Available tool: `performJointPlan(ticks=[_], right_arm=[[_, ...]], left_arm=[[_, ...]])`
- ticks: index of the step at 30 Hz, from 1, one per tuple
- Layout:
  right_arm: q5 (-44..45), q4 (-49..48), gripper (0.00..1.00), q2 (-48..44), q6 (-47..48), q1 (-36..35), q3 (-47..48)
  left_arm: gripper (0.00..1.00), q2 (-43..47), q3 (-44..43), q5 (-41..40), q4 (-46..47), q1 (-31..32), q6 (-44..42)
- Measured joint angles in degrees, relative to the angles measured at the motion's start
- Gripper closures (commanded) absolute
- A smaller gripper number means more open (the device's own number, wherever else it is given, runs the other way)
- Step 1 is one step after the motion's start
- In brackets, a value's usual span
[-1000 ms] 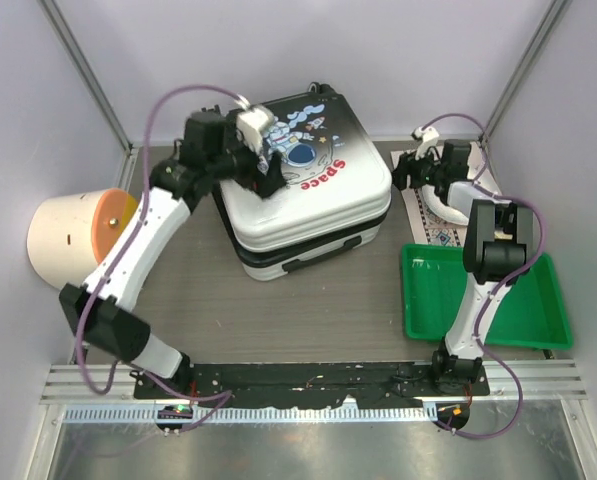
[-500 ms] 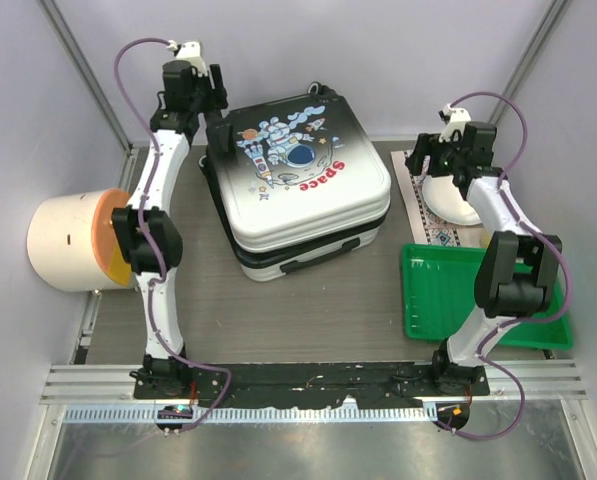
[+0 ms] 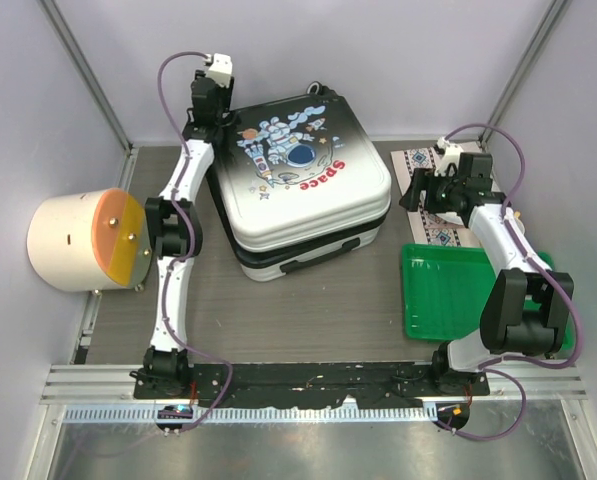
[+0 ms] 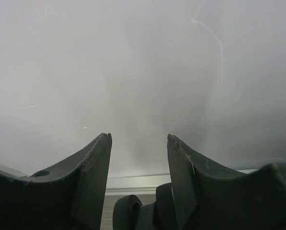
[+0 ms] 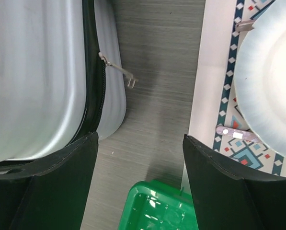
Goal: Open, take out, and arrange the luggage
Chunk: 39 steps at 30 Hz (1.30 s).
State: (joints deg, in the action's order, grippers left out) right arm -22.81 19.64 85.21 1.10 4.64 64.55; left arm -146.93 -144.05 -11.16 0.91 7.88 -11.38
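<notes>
Shut astronaut suitcase (image 3: 303, 190) lies mid-frame. Left pincer (image 4: 139, 139) stands half open and empty. Right pincer (image 5: 140, 138) is spread wide and empty over the counter (image 5: 157, 96).

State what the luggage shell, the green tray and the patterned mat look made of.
Luggage: hard glossy plastic, by its smooth sheen and moulded ridges.
Green tray: glossy plastic, with bright highlights.
Patterned mat: probably matte cloth or printed sheet; unclear.
</notes>
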Motion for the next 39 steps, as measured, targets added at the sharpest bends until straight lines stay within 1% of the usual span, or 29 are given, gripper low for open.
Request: performJointPlan(ticks=[3,5,6,7,8,10,14,17,19,22,23,24,26,27,29,31,33,36,39], right_arm=[[-0.7,1.2,0.25,-0.4,0.0,-0.3,-0.6],[-1.3,1.8,0.26,-0.7,0.0,-0.5,-1.1],[-1.6,2.1,0.26,-1.1,0.1,-0.6,-1.6],[-2.0,2.7,0.26,-1.5,0.2,-0.7,-2.0],[-2.3,2.9,0.26,-1.8,0.2,-0.8,-2.3],[-3.2,3.5,0.28,-2.5,0.3,-0.9,-2.8],[-4.7,4.0,0.30,-2.8,0.2,-1.4,-3.7],[-5.0,4.9,0.32,-2.8,0.0,-2.1,-4.8],[-4.9,4.8,0.33,-2.9,-0.5,-2.2,-5.1],[-4.3,3.7,0.33,-3.1,-1.4,-2.3,-6.0],[-4.0,2.8,0.33,-3.2,-1.7,-2.6,-6.5],[-3.3,1.9,0.33,-3.2,-2.0,-2.9,-7.0],[-1.9,0.2,0.34,-2.1,-2.8,-4.1,-7.7],[-1.7,-0.7,0.34,-1.2,-3.1,-4.6,-7.3],[-0.7,-1.4,0.34,2.5,-3.4,-5.0,-4.3],[-0.1,-1.9,0.35,8.1,-4.0,-5.2,1.4],[0.4,-5.7,0.35,15.7,-5.4,-5.2,9.0],[0.9,-14.1,0.36,28.7,-8.0,-6.1,21.6],[1.0,-18.9,0.36,38.4,-10.2,-7.3,32.4]], left_arm=[[0.49,-1.1,0.6,-0.5,2.2,0.4,-6.7],[0.54,-1.2,1.9,-0.7,3.6,0.5,-10.3],[0.57,-1.0,2.8,-0.3,4.9,0.5,-12.2],[0.62,-0.2,4.8,0.0,6.5,0.5,-14.5],[0.65,1.0,6.8,0.5,7.4,0.6,-15.6],[0.72,5.2,13.7,2.3,8.3,0.6,-18.3],[0.78,17.0,30.6,6.0,7.7,0.2,-23.7],[0.81,26.1,42.0,7.2,3.6,0.3,-27.1],[0.83,31.2,47.4,7.3,-1.0,0.4,-28.1],[0.82,36.5,52.1,6.5,-7.0,0.4,-26.2],[0.79,37.9,53.2,5.8,-8.9,0.4,-24.7],[0.72,38.9,54.0,5.2,-10.4,0.4,-23.3],[0.65,41.4,56.1,3.8,-13.7,0.3,-19.5],[0.59,42.6,57.0,3.0,-15.2,0.3,-17.6],[0.55,44.8,58.3,1.2,-18.1,-0.1,-13.9],[0.54,46.9,58.9,0.4,-21.7,-0.8,-9.7],[0.53,48.7,58.9,1.3,-24.4,-1.0,-6.3],[0.51,50.5,58.9,5.0,-27.8,-0.5,-1.2],[0.46,50.6,59.0,8.3,-31.3,0.4,2.5]])
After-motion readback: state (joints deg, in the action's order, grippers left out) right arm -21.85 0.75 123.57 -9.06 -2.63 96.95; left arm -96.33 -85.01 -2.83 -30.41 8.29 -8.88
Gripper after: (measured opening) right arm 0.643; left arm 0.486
